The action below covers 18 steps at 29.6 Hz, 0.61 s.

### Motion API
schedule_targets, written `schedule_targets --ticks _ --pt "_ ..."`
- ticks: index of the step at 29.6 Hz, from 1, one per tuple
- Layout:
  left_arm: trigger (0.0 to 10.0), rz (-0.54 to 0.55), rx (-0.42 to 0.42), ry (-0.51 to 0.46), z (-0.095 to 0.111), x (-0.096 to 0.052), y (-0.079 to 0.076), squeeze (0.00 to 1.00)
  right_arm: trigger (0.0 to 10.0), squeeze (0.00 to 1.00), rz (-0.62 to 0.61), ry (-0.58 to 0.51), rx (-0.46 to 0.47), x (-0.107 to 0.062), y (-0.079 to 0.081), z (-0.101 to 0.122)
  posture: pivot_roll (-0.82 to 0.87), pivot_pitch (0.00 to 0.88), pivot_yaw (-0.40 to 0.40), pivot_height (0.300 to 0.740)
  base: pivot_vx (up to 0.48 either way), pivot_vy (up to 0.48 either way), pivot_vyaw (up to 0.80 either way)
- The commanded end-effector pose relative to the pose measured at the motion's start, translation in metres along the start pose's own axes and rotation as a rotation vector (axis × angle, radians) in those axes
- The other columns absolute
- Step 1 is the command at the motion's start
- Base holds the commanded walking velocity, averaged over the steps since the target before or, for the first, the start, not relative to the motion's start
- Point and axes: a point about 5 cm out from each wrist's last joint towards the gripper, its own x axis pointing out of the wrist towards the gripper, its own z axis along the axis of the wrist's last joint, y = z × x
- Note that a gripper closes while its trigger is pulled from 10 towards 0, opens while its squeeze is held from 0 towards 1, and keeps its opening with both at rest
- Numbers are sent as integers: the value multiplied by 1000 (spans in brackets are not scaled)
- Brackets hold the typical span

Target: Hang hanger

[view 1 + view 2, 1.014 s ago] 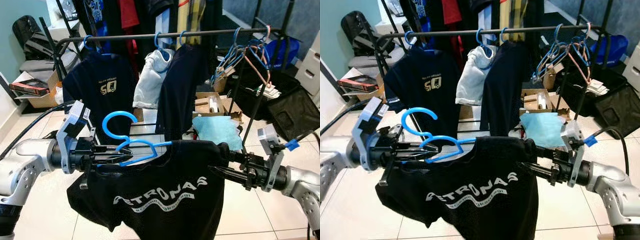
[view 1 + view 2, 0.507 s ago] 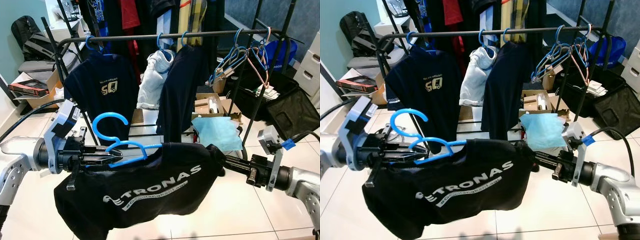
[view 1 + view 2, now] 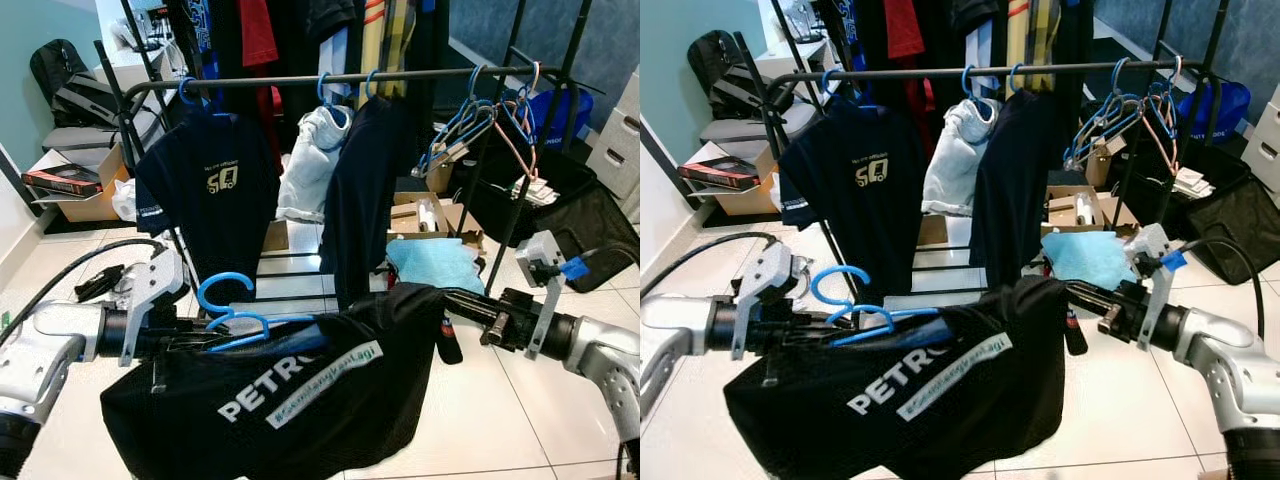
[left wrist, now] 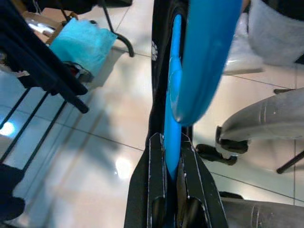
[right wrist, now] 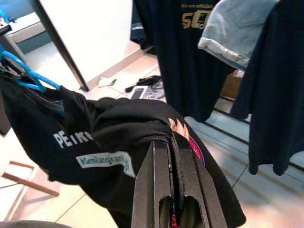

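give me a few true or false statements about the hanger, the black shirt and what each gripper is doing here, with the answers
1. The left gripper is shut on the blue hanger. True.
2. The blue hanger's hook is already over the rack rail. False: the hook is well below the rail, held in front of the rack.
3. The right gripper is shut on the black Petronas shirt. True.
4. The black Petronas shirt lies on the floor. False: it hangs between the two grippers, off the tiles.
5. The rack rail holds other garments, among them a navy T-shirt with a gold print. True.
6. The hangers bunched at the rail's right end carry clothes. False: they hang bare.
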Motion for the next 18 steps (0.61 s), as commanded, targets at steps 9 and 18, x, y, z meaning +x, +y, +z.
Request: schedule_targets --ticks 9,18 --pt "10000 -15 -13 -41 5 -23 -5 0 0 0 -338 22 4 -20 -38 -2 -151 0 64 740 0 0 0" --pt "10000 -121 3 -62 3 -29 -21 0 0 0 -780 -64 175 -50 -80 -3 -151 0 64 740 0 0 0"
